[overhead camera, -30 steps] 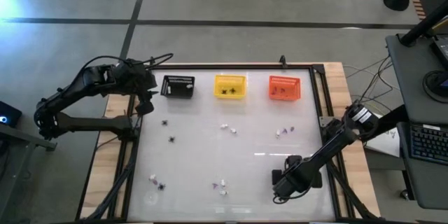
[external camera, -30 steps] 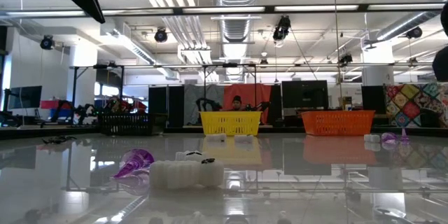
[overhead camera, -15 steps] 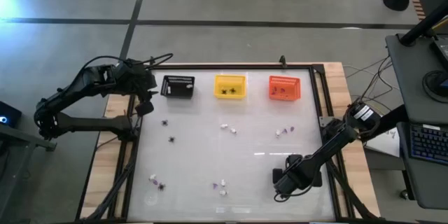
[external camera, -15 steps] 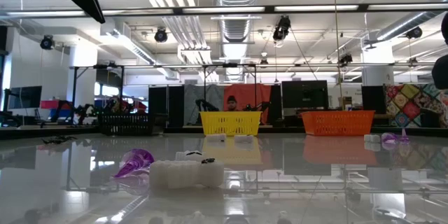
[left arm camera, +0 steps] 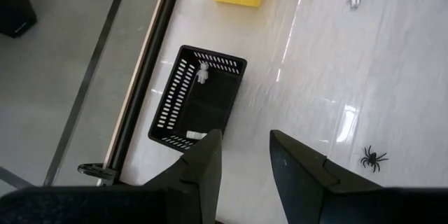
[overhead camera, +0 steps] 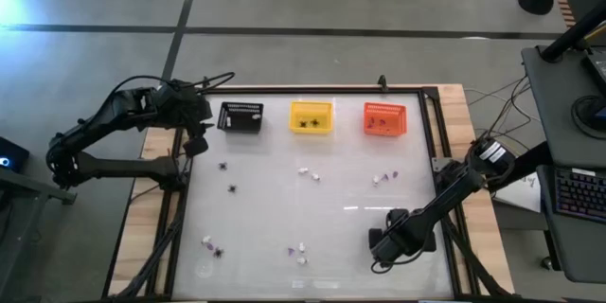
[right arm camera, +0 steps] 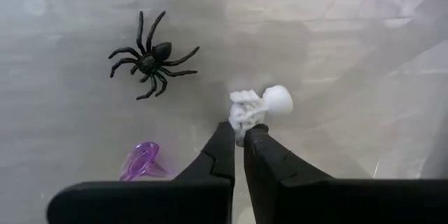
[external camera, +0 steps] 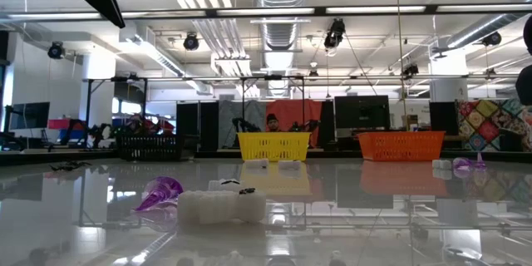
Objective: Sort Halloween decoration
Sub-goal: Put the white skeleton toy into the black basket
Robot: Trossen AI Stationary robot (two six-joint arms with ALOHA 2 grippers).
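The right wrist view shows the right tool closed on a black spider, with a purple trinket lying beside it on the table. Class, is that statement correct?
Not quite. In the right wrist view the right tool is closed on the white skeleton figure, not on the black spider, which lies free on the table nearby. The purple trinket does lie beside the tool.

White skeleton trinket pinched lying flat on glossy tabletop, black spider and purple bit lying near.

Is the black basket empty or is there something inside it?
Not empty. In the left wrist view the black basket holds a small white skeleton near one end, and another white bit lies at the other end.
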